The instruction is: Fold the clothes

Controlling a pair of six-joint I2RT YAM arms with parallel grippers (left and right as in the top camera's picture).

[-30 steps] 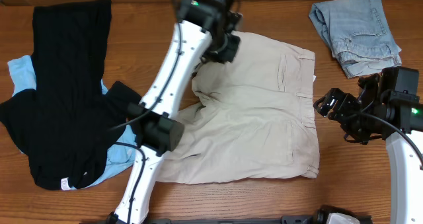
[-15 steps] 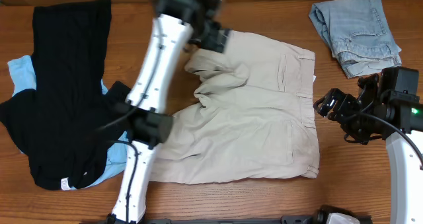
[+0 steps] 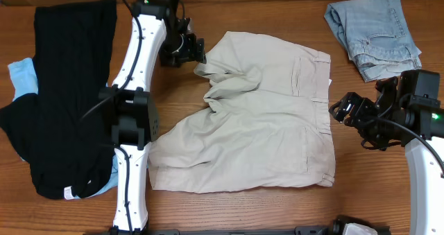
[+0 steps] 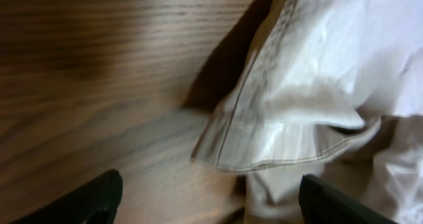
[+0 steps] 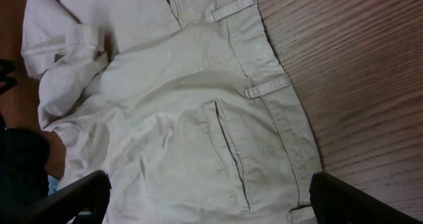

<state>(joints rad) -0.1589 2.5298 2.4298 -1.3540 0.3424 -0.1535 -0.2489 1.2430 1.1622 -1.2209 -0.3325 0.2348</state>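
The left fingers (image 4: 99, 196) stand wide apart with nothing between them, just beside a rumpled leg hem of the beige shorts (image 3: 263, 124) toward the far edge of the tabletop (image 3: 277, 214). The right fingers (image 5: 73, 197) are also spread and empty, close to the waistband on the right. The shorts lie mid-tabletop. A black garment (image 3: 69, 89) covers a sky-blue one (image 3: 21, 75) at the left edge, and denim shorts (image 3: 371, 34) sit in the far right corner.
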